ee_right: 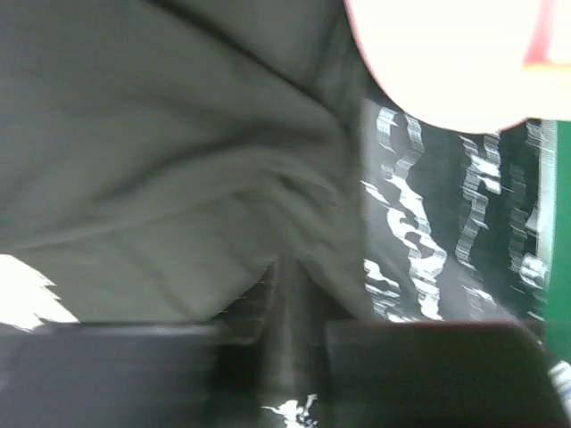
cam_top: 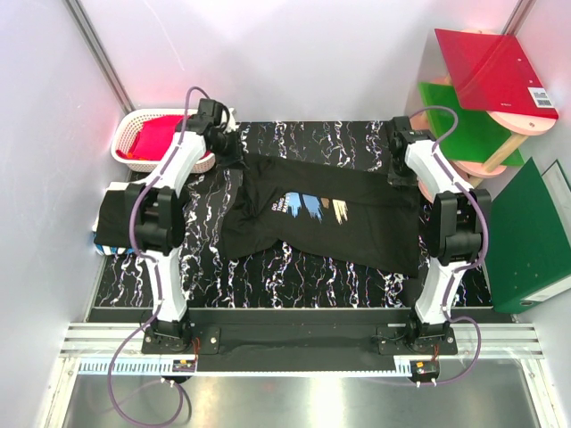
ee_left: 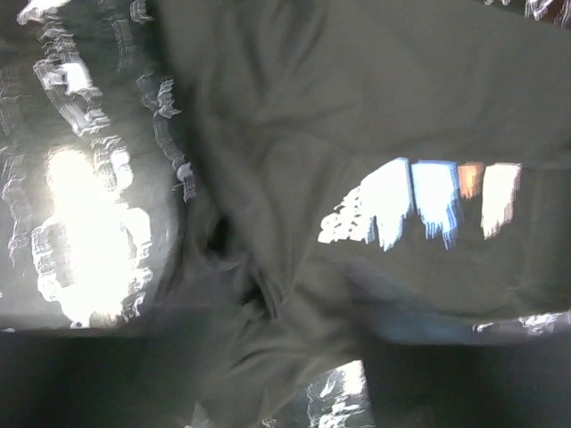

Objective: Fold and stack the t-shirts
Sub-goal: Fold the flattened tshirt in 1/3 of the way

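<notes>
A black t-shirt (cam_top: 330, 223) with blue, pale-blue and orange brush strokes lies spread, rumpled, on the marbled black mat (cam_top: 268, 276). My left gripper (cam_top: 234, 147) is at its far left corner. In the left wrist view the t-shirt (ee_left: 357, 107) bunches between the blurred left gripper (ee_left: 277, 357) fingers, which stand fairly wide apart. My right gripper (cam_top: 399, 178) is at the far right corner. In the right wrist view a fold of the t-shirt (ee_right: 161, 160) runs down into the narrow gap of the right gripper (ee_right: 293, 357). A folded black t-shirt (cam_top: 120, 214) lies at the mat's left edge.
A white basket (cam_top: 134, 120) holding red cloth stands at the back left. Red (cam_top: 495, 67) and green (cam_top: 464, 120) boards rest on a round wooden stand at the back right. A green folder (cam_top: 535, 241) leans at the right.
</notes>
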`<state>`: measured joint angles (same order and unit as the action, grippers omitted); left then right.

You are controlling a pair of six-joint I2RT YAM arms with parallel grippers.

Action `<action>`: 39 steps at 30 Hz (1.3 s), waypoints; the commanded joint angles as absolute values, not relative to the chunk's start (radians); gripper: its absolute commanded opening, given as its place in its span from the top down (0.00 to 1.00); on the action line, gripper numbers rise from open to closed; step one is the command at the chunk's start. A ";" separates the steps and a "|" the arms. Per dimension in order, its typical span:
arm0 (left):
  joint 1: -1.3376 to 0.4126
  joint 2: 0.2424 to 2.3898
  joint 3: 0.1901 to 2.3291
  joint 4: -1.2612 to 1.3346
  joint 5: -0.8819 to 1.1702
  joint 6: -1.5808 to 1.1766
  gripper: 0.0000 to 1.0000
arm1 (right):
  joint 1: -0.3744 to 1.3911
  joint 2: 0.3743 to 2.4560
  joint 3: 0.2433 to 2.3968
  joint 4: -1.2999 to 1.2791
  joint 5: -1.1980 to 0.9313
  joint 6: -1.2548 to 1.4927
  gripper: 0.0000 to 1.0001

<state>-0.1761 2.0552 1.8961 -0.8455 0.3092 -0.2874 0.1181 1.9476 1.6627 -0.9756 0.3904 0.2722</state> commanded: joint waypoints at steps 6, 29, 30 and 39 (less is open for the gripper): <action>-0.184 2.351 2.127 -0.721 0.523 -0.469 1.00 | 0.124 2.186 1.857 -0.897 0.175 0.288 1.00; -0.137 2.531 2.250 -0.827 0.313 -0.563 1.00 | 0.144 2.671 2.500 -1.151 0.138 0.241 1.00; -0.130 2.519 2.244 -0.831 0.307 -0.560 1.00 | 0.143 2.674 2.517 -1.147 0.127 0.244 1.00; -0.066 2.470 2.171 -0.848 0.262 -0.541 1.00 | 0.155 2.648 2.543 -1.138 0.034 0.245 1.00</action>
<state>-0.1081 2.5198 2.2116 -0.8188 0.3470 -0.5571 0.1322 2.6522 2.5313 -1.1374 0.0952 0.2539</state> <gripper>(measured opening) 0.005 0.009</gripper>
